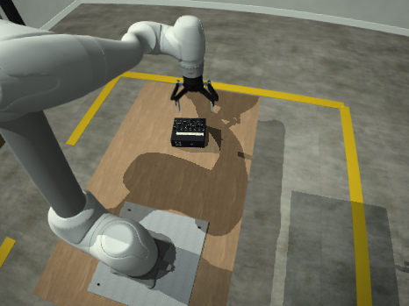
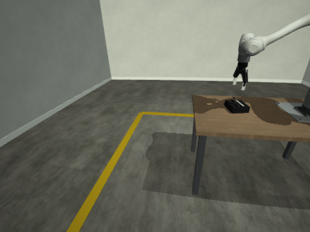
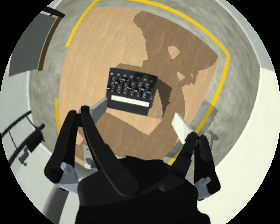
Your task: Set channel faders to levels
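The black lighting desk (image 1: pixel 189 142) (image 2: pixel 238 109) (image 3: pixel 131 107) stands upright on the table. A white tape strip (image 1: pixel 190 133) (image 3: pixel 130 101) runs across its top, with small knobs and faders on the same face. The writing on the tape, the fader positions and the scale marks are too small to read. My gripper (image 1: pixel 196 106) (image 2: pixel 239 84) (image 3: pixel 141 111) is open and empty. It hangs above the desk with its fingertips well apart, touching nothing. The desk's underside and feet are hidden.
The wooden table (image 1: pixel 154 105) (image 2: pixel 219 123) (image 3: pixel 85 50) carries the desk and the grey base plate (image 1: pixel 189 224) (image 2: pixel 287 107) of the arm. The arm's shadow falls across the table. Yellow floor tape (image 1: pixel 285 96) (image 2: pixel 110 163) runs around it.
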### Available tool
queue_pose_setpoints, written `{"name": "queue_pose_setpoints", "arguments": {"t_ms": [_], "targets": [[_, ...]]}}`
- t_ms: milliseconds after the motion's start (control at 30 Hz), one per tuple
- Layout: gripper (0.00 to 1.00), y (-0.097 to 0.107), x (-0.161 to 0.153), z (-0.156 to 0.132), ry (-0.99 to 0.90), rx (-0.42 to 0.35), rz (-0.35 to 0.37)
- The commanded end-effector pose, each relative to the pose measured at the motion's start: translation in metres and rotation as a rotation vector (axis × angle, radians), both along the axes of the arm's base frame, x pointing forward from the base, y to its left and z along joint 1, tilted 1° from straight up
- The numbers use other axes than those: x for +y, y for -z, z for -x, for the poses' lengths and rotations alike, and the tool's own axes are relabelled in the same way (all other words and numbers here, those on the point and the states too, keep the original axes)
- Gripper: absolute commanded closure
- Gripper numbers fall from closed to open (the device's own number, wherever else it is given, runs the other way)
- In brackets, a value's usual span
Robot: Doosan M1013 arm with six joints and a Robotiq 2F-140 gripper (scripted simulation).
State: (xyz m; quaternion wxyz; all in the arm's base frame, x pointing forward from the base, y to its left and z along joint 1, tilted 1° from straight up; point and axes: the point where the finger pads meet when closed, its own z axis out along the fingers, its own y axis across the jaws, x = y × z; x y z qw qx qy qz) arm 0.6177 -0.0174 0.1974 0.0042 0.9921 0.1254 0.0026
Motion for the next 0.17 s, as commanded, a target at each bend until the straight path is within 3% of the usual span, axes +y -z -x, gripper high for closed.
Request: {"name": "queue_pose_setpoints", "arguments": {"t_ms": [0,133], "targets": [[0.0,-0.0001,0.0,0.0,0.0,0.0,0.0],[0.0,-0.0001,0.0,0.0,0.0,0.0,0.0]]}}
